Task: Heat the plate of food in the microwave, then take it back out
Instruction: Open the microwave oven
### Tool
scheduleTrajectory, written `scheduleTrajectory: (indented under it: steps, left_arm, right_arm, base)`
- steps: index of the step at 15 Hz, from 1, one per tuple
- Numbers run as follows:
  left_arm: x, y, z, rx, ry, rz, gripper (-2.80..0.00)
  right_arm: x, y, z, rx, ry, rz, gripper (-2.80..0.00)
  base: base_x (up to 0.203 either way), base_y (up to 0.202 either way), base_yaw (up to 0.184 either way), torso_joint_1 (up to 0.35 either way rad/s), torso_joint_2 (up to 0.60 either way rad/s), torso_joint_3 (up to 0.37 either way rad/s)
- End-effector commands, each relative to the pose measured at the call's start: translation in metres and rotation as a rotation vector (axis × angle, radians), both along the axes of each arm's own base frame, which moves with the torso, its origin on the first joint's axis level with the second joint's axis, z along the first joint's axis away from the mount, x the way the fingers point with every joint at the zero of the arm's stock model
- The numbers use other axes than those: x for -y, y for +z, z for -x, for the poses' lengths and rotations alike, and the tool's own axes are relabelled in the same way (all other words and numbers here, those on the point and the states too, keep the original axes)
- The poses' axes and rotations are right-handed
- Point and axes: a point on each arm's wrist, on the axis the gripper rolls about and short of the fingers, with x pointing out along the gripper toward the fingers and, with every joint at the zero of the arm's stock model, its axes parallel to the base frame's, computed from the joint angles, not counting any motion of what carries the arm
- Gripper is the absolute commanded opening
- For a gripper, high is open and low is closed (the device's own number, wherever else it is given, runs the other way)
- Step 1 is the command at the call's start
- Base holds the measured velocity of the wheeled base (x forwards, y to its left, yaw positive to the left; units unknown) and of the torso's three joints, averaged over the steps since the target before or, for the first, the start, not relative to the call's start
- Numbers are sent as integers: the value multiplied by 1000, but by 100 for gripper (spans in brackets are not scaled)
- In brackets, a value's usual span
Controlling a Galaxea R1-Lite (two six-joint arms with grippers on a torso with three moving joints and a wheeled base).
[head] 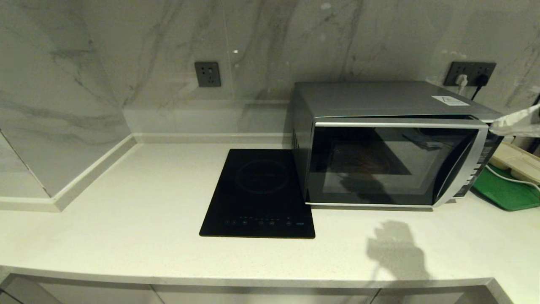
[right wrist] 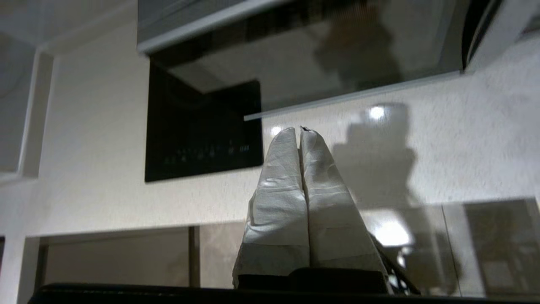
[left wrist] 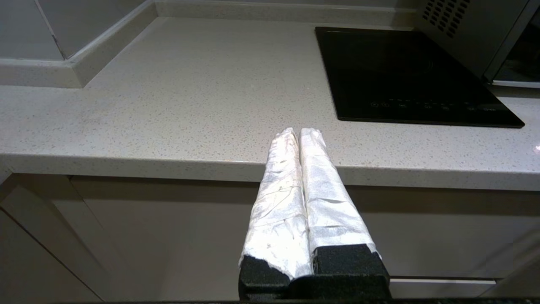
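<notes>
The silver microwave (head: pixel 392 143) stands at the back right of the counter, also seen in the right wrist view (right wrist: pixel 320 46). A thin dark gap shows along the top right of its dark glass door. A dim brownish shape shows through the glass; I cannot tell whether it is the plate of food. My right gripper (head: pixel 495 125) (right wrist: pixel 300 128), wrapped in white, is shut and empty. It hovers by the microwave's upper right front corner, beside the button panel. My left gripper (left wrist: pixel 298 131) is shut and empty, parked low before the counter's front edge on the left.
A flat black induction cooktop (head: pixel 258 194) lies just left of the microwave. A green tray (head: pixel 504 192) with a beige tray (head: pixel 517 162) on it sits right of the microwave. Plugs and a cable hang at the wall socket (head: pixel 470 74). The marble wall steps forward at the left.
</notes>
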Motion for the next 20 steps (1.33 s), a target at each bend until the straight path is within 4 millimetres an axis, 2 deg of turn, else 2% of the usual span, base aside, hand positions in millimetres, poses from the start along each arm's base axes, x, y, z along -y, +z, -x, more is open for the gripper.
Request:
scheduleTrajectory:
  steps: [1,4,6,12,15,20]
  left_arm:
    - [0,0,0,-1,1,1,-280]
    - [0,0,0,0,1,1,-280]
    - [0,0,0,0,1,1,-280]
    - [0,0,0,0,1,1,-280]
    - [0,0,0,0,1,1,-280]
    - [0,0,0,-1,1,1,-280]
  right_arm:
    - [0,-1,-58,-39,-32,-4,-280]
    - [19,-14,-123,-90,-78,-31,-280]
    - [39,-25,-146,-104,-129,-52,-280]
    - [74,-23,-163,-3,-194,-111,-280]
    - [84,-32,-171,-28,-221,-112,-280]
    - [91,-42,-180,-54,-234,-110,-280]
  base:
    - [0,0,0,0,0,0]
    - [0,0,0,0,0,0]
    - [0,0,0,0,0,0]
    - [0,0,0,0,0,0]
    - [0,0,0,0,0,0]
    - [0,0,0,0,0,0]
